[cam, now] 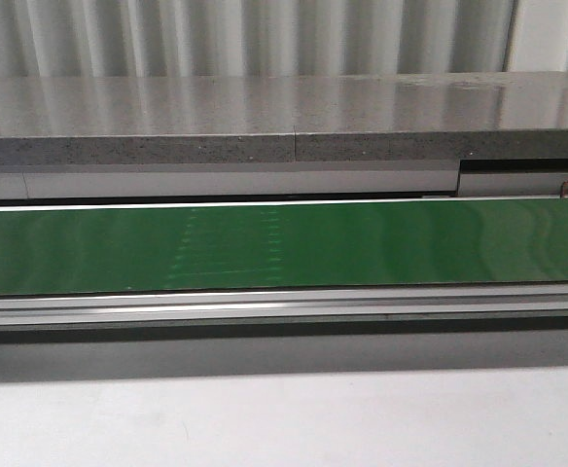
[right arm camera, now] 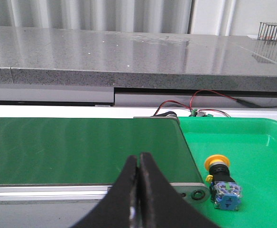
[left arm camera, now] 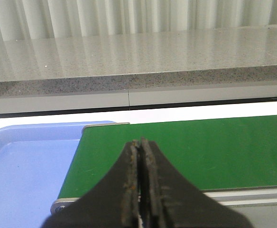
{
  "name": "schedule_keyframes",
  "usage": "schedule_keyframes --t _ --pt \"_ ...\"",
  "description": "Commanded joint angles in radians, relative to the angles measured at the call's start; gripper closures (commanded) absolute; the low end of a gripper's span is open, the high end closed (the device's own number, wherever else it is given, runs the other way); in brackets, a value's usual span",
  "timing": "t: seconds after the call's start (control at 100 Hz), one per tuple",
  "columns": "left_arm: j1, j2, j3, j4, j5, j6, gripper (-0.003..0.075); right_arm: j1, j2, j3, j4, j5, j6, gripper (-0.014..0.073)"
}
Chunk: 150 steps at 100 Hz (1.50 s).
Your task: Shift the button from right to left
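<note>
One button [right arm camera: 222,182] in one green tray [right arm camera: 262,142], both pincers closed, empty.

a green conveyor belt [cam: 284,248] ran across the scene in a silver metal frame [cam: 284,304]. behind it stood a grey speckled stone ledge [cam: 265,122] and pale corrugated wall [cam: 245,37]. a blue tray [left arm camera: 24,166] sat at the belt's left end, a green tray [right arm camera: 257,152] at its right, with red wires [right arm camera: 209,97] nearby.
</note>
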Motion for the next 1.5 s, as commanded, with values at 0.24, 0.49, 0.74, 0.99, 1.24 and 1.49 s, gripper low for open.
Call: schedule_keyframes --t 0.24,0.49,0.74,0.99,1.24,1.49 --pt "0.002 -0.031 0.038 -0.007 -0.077 -0.008 0.0741 0.003 -0.019 -0.021 -0.008 -0.079 -0.003 0.0659" --pt "0.002 -0.031 0.038 -0.007 -0.077 -0.008 0.0741 0.003 -0.019 -0.021 -0.008 -0.079 -0.003 0.0659" --pt "0.002 -0.031 0.038 -0.007 -0.077 -0.008 0.0741 0.003 -0.019 -0.021 -0.008 -0.079 -0.003 0.0659" --pt "0.002 -0.031 0.038 -0.007 -0.077 -0.008 0.0741 0.003 0.002 -0.114 -0.008 -0.003 -0.003 0.0659" --pt "0.002 -0.031 0.038 -0.007 -0.077 -0.008 0.0741 0.003 0.145 -0.321 -0.008 0.163 -0.003 0.0659" --pt "0.002 -0.031 0.038 -0.007 -0.077 -0.008 0.0741 0.003 0.363 -0.516 -0.008 0.358 -0.003 0.0659"
